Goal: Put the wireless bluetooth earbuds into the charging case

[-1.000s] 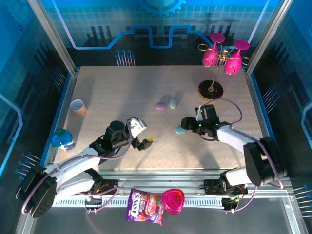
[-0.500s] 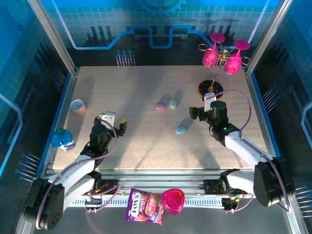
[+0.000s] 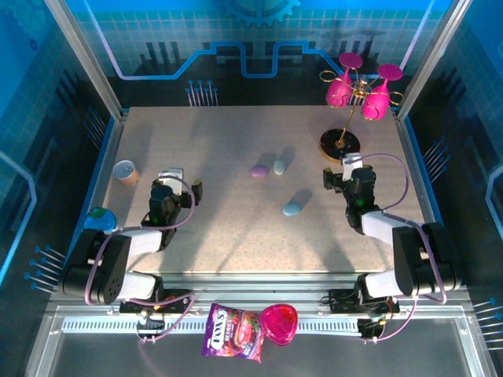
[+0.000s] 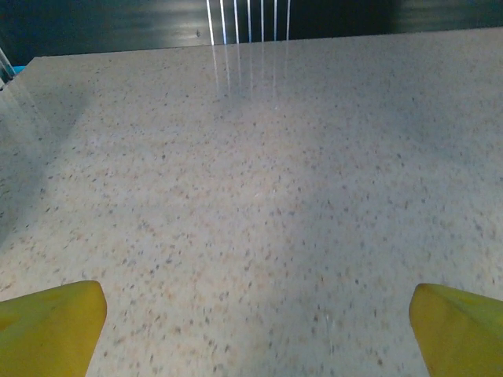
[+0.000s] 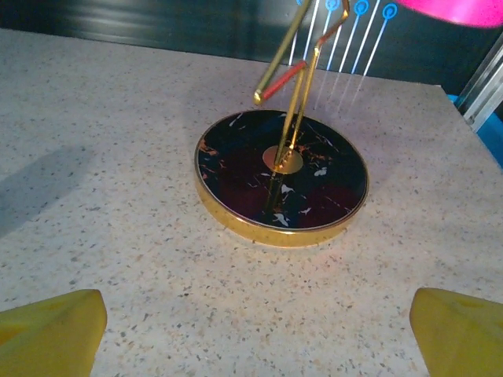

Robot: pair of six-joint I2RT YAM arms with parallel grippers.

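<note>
Top external: FOX'S candy bag

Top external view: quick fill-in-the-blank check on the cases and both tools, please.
1. The light blue case lies alone, nearer the ___ arm's tool.
2. The purple case and mint-grey case lie side by side, so the table holds ___ cases in all.
3. The left tool and right tool both stand ___, holding nothing.
4. Ahead of the right tool is a stand whose dark round base has a ___ rim.

Missing words: right; three; open; gold.
</note>
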